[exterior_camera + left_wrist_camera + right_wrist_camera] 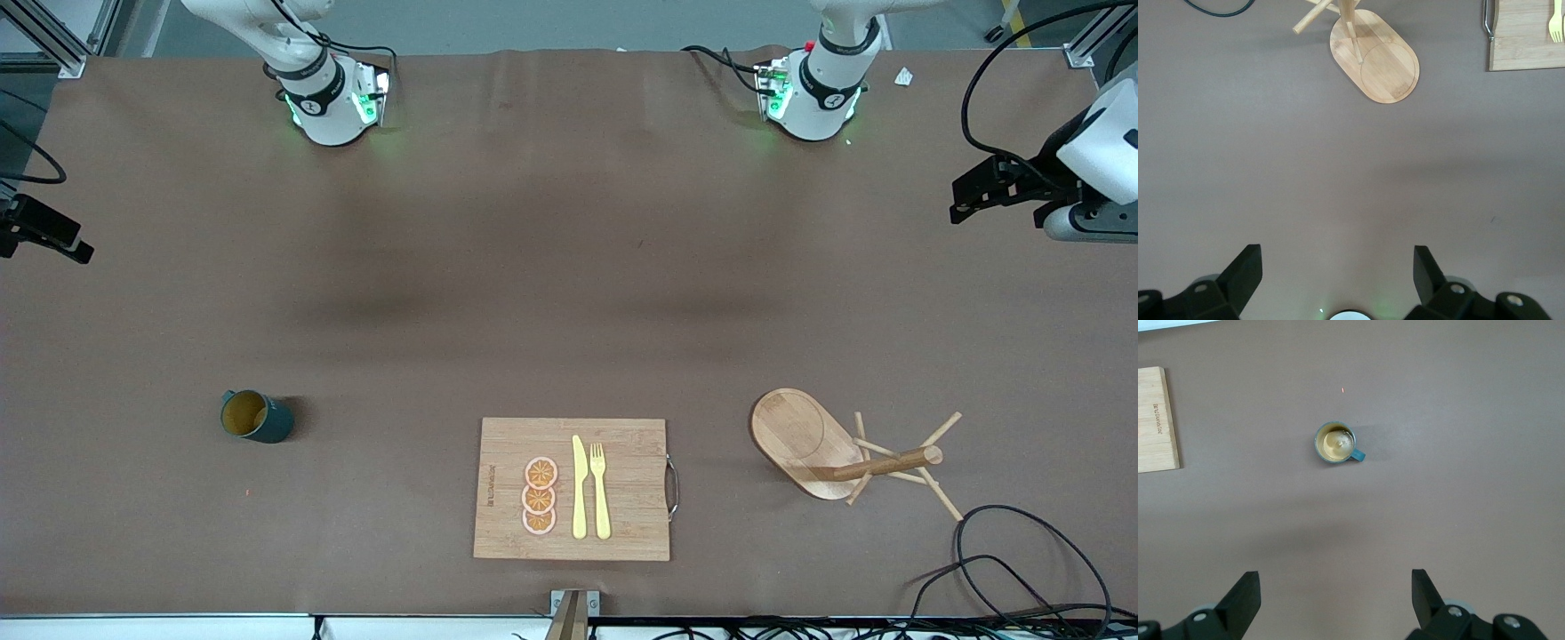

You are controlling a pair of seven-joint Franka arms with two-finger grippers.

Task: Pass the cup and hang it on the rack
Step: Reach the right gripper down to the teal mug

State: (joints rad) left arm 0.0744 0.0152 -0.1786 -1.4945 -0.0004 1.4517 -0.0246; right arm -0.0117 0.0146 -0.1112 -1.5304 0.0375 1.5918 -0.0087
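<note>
Nothing grasped yet: right pincer [1336, 600], tips apart, must descend onto the cup [1335, 444] ahead (left pincer [1338, 280] waits, apart).

the cup [256, 416] stands upright on the bench [551, 267] toward the right arm's end, well apart from the cutting board [622, 489], which lies mid-bench at the edge nearest the front camera. on the board lie three orange slices [540, 496] in a row, with a knife [580, 487] and a fork [601, 489] side by side just beside them. the rack [845, 453] stands toward the left arm's end, apart from the board. a cable [1022, 569] loops on the bench near the rack, nearer the front camera.
</note>
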